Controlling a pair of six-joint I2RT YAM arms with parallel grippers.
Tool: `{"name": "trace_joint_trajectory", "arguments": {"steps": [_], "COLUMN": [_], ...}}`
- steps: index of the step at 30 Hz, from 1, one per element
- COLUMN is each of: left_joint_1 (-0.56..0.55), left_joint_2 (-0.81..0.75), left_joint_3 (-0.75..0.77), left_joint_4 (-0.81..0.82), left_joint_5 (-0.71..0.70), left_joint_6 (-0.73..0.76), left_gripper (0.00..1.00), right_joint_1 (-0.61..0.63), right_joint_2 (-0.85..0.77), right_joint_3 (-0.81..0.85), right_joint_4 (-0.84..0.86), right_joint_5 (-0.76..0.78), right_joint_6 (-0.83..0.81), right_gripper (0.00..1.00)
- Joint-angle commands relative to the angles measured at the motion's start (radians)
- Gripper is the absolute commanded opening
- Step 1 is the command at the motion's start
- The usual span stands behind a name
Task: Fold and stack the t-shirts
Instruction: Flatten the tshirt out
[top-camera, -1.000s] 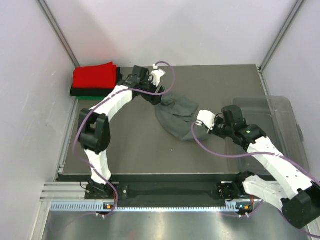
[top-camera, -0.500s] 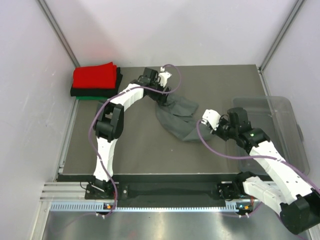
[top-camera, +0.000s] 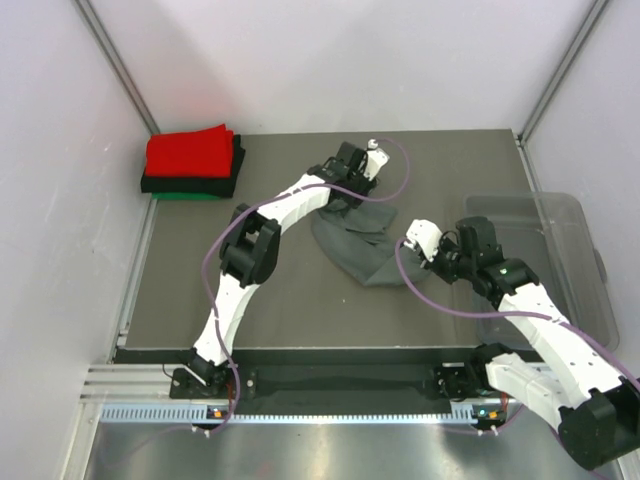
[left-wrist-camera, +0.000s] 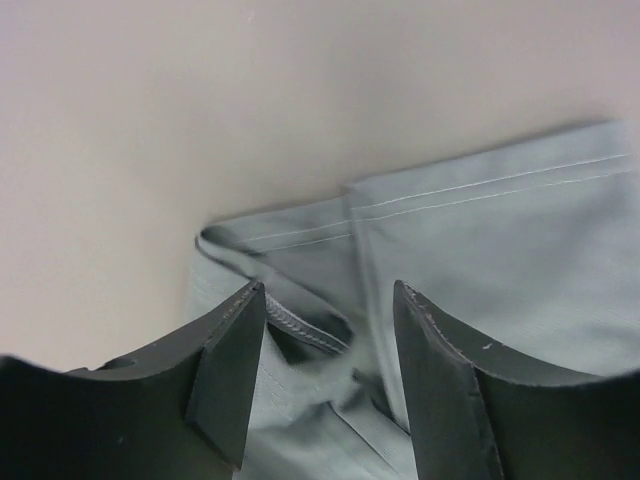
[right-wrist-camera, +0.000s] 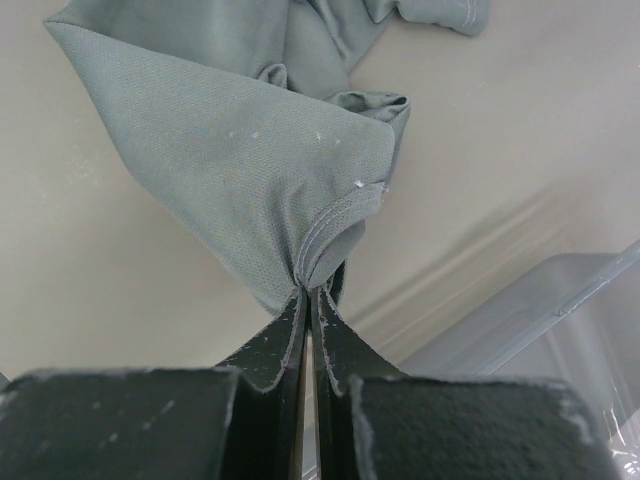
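Observation:
A dark grey t-shirt (top-camera: 352, 238) lies crumpled in the middle of the table. My left gripper (top-camera: 338, 196) is at its far edge. In the left wrist view that gripper (left-wrist-camera: 330, 295) is open, its jaws astride a hemmed fold of the grey t-shirt (left-wrist-camera: 500, 250) without pinching it. My right gripper (top-camera: 432, 262) is at the shirt's near right corner. The right wrist view shows it (right-wrist-camera: 310, 288) shut on the hem of the grey t-shirt (right-wrist-camera: 230, 150). Folded red (top-camera: 190, 152), black (top-camera: 190, 183) and green (top-camera: 185, 196) t-shirts are stacked at the far left corner.
A clear plastic bin (top-camera: 560, 250) stands at the right edge of the table, close beside the right arm, and its rim (right-wrist-camera: 570, 310) shows in the right wrist view. White walls enclose the table (top-camera: 260, 290) on three sides.
The left arm has swung right along the shirt's far edge and its jaws have narrowed around a fold. The right gripper, still shut on the hem, has barely moved.

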Motion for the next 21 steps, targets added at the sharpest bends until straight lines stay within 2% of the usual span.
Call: {"name": "trace_joint_trajectory", "arguments": {"steps": [1,7,15,21], "left_joint_1": [-0.014,-0.054,-0.077,-0.09], "left_joint_2": [0.032,-0.014,-0.124,-0.185], "left_joint_3": [0.035,-0.019,-0.096,-0.214], "left_joint_4": [-0.005,0.056,0.073,0.112], "left_joint_5": [-0.18,-0.355,-0.399,-0.424], "left_joint_6": [0.03,0.069,0.087,0.102], "left_gripper": [0.59,0.58,0.61,0.62], "right_joint_1": [-0.015,-0.018,-0.021,-0.021], "right_joint_2": [-0.024,-0.027,-0.021,-0.025], "right_joint_3": [-0.003,-0.018,-0.024,-0.024], "right_joint_4": [0.032,0.048,0.059,0.062], "right_joint_5": [-0.021,-0.025,-0.036,-0.039], "right_joint_6": [0.012,0.017,0.024,0.027], "right_gripper": [0.0,0.0,0.0,0.0]}}
